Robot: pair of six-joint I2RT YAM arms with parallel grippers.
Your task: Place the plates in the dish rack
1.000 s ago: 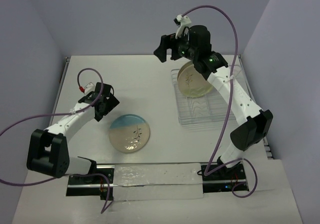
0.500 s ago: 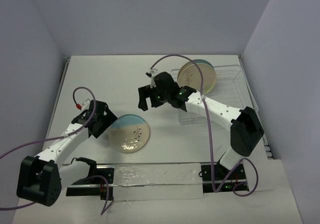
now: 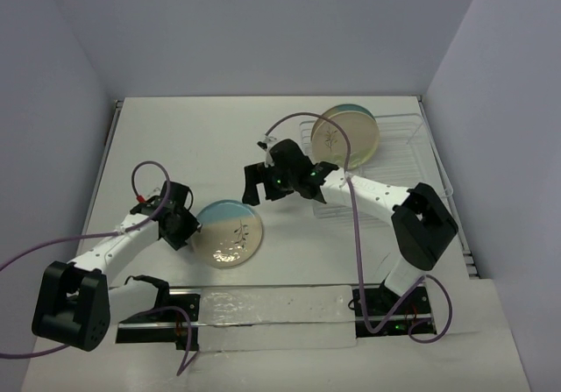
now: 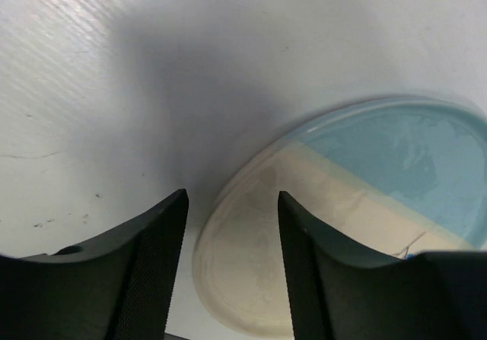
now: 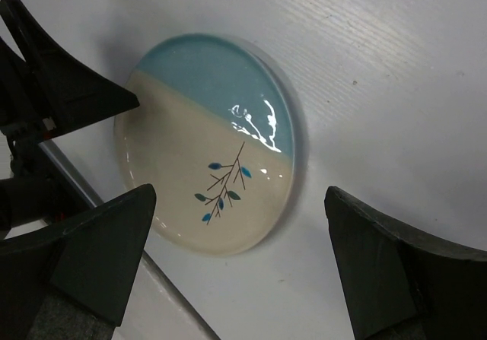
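With two plates upright in the dish rack [image 3: 412, 151], the blue-and-cream plate [image 3: 228, 233] lies flat on the bench [image 3: 175, 138], left fingers [image 4: 152, 279] apart astride its rim, right fingers [image 5: 99, 256] wide apart above it; this pickup likely next needs a firm rim pinch.

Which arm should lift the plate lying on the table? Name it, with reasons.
Left. The left tool straddles the rim of the plate, one finger on each side. The right tool hangs open, apart from the plate, between it and the dish rack.
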